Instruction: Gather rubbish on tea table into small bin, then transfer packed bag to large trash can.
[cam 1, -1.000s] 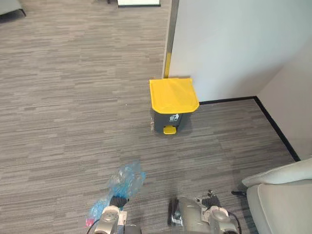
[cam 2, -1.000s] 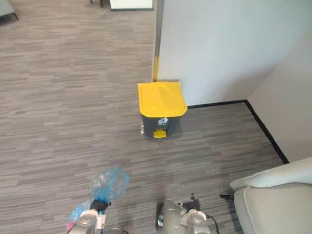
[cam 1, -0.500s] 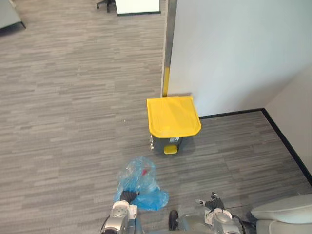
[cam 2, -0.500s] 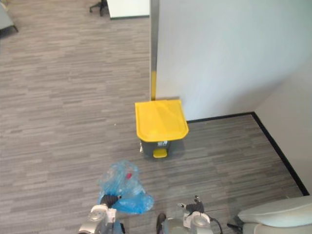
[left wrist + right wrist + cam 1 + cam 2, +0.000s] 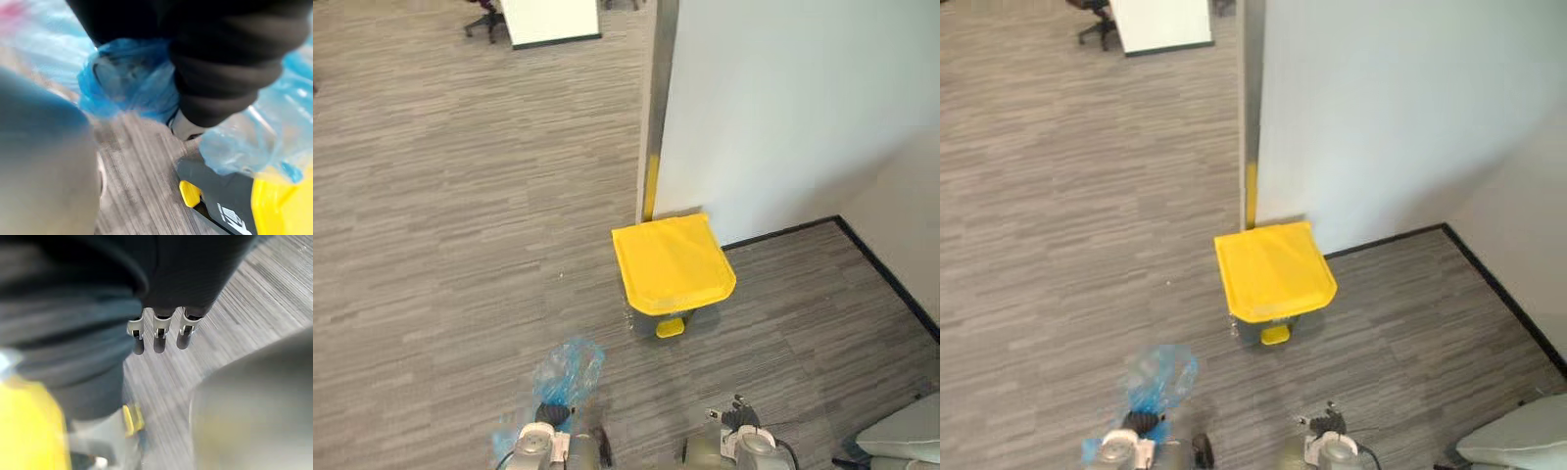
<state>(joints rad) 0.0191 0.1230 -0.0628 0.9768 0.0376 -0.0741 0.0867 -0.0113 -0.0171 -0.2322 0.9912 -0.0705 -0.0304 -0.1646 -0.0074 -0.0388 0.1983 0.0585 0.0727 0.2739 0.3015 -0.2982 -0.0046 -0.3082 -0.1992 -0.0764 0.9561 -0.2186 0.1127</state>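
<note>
A large trash can with a shut yellow lid (image 5: 674, 266), a dark grey body and a yellow pedal (image 5: 670, 327) stands on the carpet against a white wall corner. My left hand (image 5: 551, 416) sits at the bottom edge, left of the can, shut on the neck of a crumpled blue rubbish bag (image 5: 570, 370) that bulges out past it. In the left wrist view the blue bag (image 5: 132, 83) wraps around the hand, with the can's pedal (image 5: 190, 192) just beyond. My right hand (image 5: 156, 335) hangs low to the can's right, fingers straight, holding nothing.
A white wall (image 5: 783, 108) with a metal post and yellow strip (image 5: 651, 186) rises behind the can, and black skirting (image 5: 886, 274) runs off to the right. A pale seat's corner (image 5: 906, 439) shows at lower right. A white board and chair wheels (image 5: 548, 18) stand far back.
The whole picture has shifted, so the camera moved. The blue bag has dropped lower and a little left in my left hand since half a second ago. The right hand stays down.
</note>
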